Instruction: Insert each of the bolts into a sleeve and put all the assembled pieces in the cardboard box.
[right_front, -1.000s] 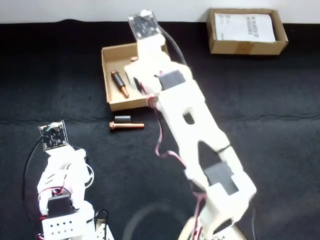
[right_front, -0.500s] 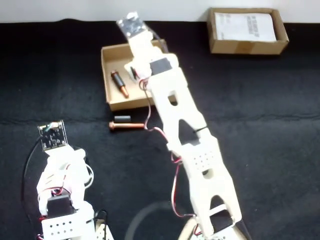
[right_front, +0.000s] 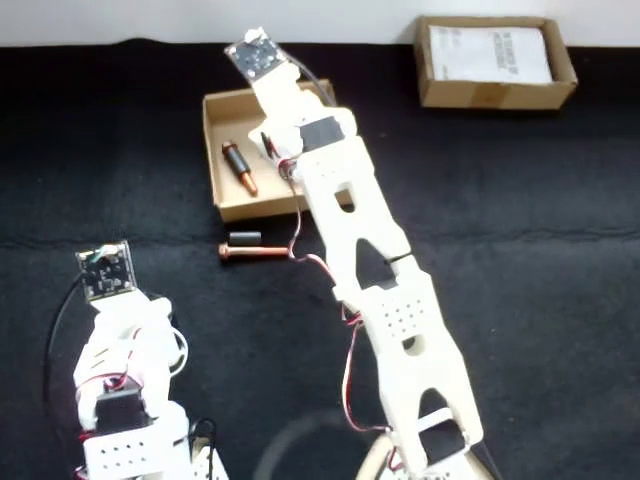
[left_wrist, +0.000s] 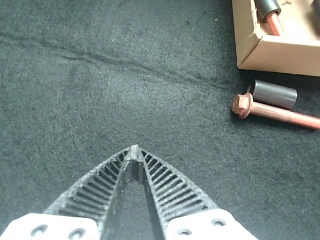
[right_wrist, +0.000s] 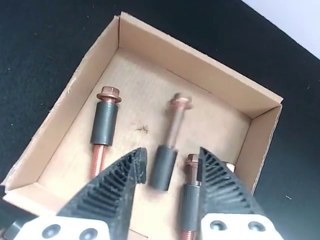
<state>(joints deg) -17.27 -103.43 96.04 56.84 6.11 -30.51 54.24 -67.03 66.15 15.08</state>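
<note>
My right gripper (right_wrist: 172, 152) hangs open over the cardboard box (right_wrist: 75, 95). A bolt pushed into a dark sleeve (right_wrist: 165, 160) is falling to the box floor below the gap between its fingers, touching neither. Two more assembled pieces lie on either side, one (right_wrist: 104, 125) and the other (right_wrist: 189, 200). A loose copper bolt (left_wrist: 280, 114) and a loose dark sleeve (left_wrist: 273, 93) lie side by side on the black cloth just outside the box corner (left_wrist: 280, 50). My left gripper (left_wrist: 134, 148) is shut and holds nothing, well short of them.
In the high view the right arm (right_front: 350, 220) stretches across the table to the box (right_front: 212, 150), and the left arm (right_front: 125, 340) stays folded at the near left. A second cardboard box (right_front: 430, 90) holding a white sheet stands at the far right.
The right arm has dropped down and stretched further over the box, its wrist shifting left. The left arm, loose bolt and loose sleeve have not moved.
</note>
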